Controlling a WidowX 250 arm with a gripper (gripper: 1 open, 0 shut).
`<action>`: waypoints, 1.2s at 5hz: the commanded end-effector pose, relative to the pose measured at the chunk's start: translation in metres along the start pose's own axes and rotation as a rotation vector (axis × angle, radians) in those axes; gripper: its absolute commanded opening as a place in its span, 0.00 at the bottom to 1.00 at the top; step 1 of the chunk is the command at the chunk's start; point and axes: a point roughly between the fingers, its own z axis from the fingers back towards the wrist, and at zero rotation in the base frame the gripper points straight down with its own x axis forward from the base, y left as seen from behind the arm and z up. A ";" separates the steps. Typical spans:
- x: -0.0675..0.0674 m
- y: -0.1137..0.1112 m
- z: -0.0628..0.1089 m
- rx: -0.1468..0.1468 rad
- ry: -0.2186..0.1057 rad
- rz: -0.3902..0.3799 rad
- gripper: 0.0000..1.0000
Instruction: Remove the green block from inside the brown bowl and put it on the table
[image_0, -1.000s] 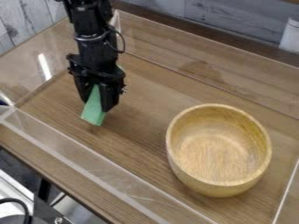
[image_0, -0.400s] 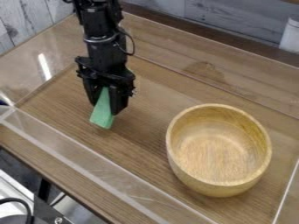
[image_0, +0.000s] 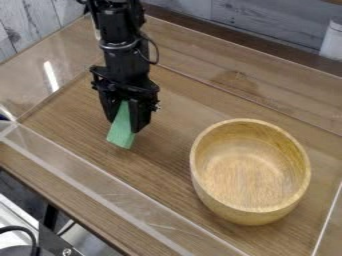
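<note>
Gripper (image_0: 127, 112): one, pointed straight down, seen at about 10 o'clock from the frame centre; its black jaws are closed around the upper end of the green block.
Green block (image_0: 123, 128): one, held tilted, its lower end hanging at or just above the wood surface; contact with the surface cannot be told. It is outside the bowl, well apart from it, at about 9 o'clock from the bowl.
Table (image_0: 201, 70): one wood-grain top, ringed by low clear acrylic walls (image_0: 80, 195).
Brown bowl (image_0: 250, 170): one, empty, at about 4 o'clock from the frame centre.
Risk, tipping: the block is held by one end and slanted, so on release it would likely topple flat; a short fall of this kind is judged harmless but could shift it sideways.
Risk, jamming: if the arm is lowered further while the block is gripped, the lower end could be pressed into the tabletop and the block twisted in the jaws.
Risk, sticking: if the jaws are opened too little, the block may be dragged upward on retreat.
Risk, walls: the near wall is judged far enough away to be no hazard.
</note>
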 end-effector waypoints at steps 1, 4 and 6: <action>0.009 -0.001 0.019 0.024 -0.069 -0.010 0.00; 0.009 -0.001 0.012 0.019 -0.055 -0.001 0.00; 0.008 0.007 0.000 0.015 -0.032 0.015 0.00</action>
